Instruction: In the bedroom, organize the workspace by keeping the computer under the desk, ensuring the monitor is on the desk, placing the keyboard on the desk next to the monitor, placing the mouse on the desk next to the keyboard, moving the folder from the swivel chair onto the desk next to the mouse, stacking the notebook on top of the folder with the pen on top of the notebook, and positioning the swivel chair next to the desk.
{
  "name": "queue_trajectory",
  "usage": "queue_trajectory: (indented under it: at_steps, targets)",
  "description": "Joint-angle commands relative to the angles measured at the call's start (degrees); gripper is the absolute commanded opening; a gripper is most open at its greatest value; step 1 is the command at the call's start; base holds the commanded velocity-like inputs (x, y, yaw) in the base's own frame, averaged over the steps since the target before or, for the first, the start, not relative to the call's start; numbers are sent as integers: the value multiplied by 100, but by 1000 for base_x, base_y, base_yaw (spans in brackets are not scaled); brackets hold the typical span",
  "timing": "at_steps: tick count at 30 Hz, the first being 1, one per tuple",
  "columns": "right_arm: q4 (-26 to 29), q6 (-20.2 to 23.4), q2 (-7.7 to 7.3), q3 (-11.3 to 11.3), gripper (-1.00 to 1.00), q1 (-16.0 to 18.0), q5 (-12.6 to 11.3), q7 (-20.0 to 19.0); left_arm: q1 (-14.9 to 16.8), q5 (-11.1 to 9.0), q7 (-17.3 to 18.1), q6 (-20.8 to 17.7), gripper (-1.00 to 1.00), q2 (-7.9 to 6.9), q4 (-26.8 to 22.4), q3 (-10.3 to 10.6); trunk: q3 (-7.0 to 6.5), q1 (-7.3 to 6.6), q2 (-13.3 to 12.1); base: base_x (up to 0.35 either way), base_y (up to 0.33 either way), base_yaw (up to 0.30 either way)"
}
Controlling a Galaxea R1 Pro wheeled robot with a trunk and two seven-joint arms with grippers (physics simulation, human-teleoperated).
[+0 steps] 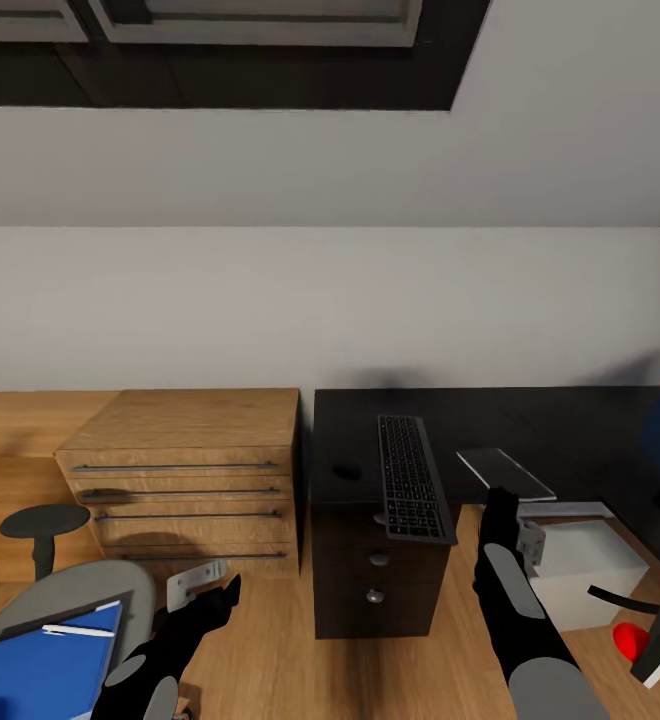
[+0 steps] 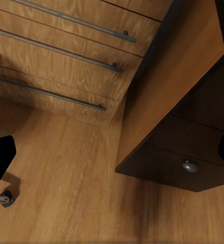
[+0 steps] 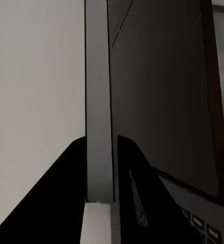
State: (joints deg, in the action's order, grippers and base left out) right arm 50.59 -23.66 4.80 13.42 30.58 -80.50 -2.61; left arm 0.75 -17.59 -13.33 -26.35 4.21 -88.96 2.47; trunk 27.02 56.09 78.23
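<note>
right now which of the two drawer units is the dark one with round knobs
The dark pedestal under the keyboard; the light-wood cabinet to its left has long bar handles instead.

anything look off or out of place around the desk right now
Yes. The keyboard lies on the desk with its near end jutting past the front edge. The folder, with the notebook and pen on it, sits on the swivel chair rather than the desk.

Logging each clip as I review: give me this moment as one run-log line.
keyboard: on desk, overhanging front edge | folder: on swivel chair, pen on top | left gripper: open, over floor
</note>
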Motion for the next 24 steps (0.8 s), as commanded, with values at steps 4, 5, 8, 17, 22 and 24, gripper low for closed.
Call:
queue_trajectory:
  at_steps: [4,5,8,17,22,24]
  targets:
    - [-3,-108,5,3,-100,6,-64,-45,4,-61,-48,-19,100,-6,-8,8,6,0,4,0,0,0]
    - [-3,-116,5,3,-100,5,-63,-45,4,-61,-48,-19,100,-7,-8,8,6,0,4,0,0,0]
    - [-4,-134,6,3,-100,3,-62,-46,4,-64,-47,-19,100,-14,-3,4,6,0,4,0,0,0]
    - [-5,-138,4,3,-100,3,-63,-52,4,-68,-39,-19,100,-33,17,-1,6,0,4,-8,0,0]
    - [-5,-139,4,3,-100,4,-62,-55,4,-69,-38,-19,100,-34,18,-6,6,0,4,-137,0,0]
    - [-5,-139,4,3,-100,4,-62,-56,4,-68,-38,-19,100,-34,19,-8,6,0,4,-63,0,0]
